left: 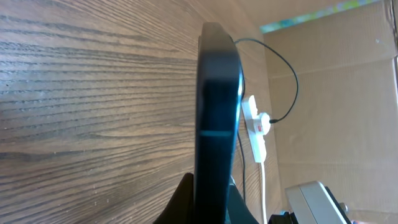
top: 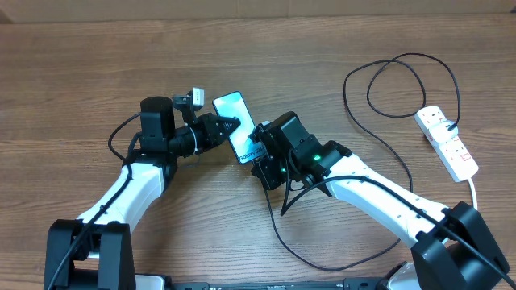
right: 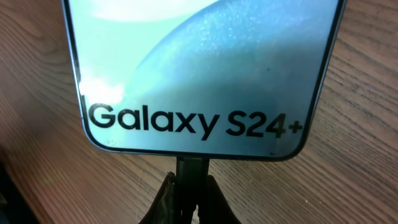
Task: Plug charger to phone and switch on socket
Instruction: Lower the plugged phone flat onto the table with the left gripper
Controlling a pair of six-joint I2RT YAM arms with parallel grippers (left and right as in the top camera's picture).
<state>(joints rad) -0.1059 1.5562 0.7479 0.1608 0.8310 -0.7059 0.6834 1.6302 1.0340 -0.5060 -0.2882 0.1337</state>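
Observation:
The phone (top: 236, 119) is held up in the air over the table's middle, light blue screen with "Galaxy S24+" filling the right wrist view (right: 199, 68). My left gripper (top: 228, 126) is shut on the phone's edge, seen edge-on in the left wrist view (left: 219, 112). My right gripper (top: 260, 161) is shut on the charger's black plug tip (right: 193, 171), which touches the phone's bottom edge at the port. The black cable (top: 403, 68) loops to the white power strip (top: 447, 142) at the far right, also in the left wrist view (left: 256, 124).
The power strip's thick white cord (top: 476, 192) runs off toward the front right. A loop of black cable (top: 298, 242) lies on the wood under my right arm. A cardboard wall (left: 336, 93) stands behind the table.

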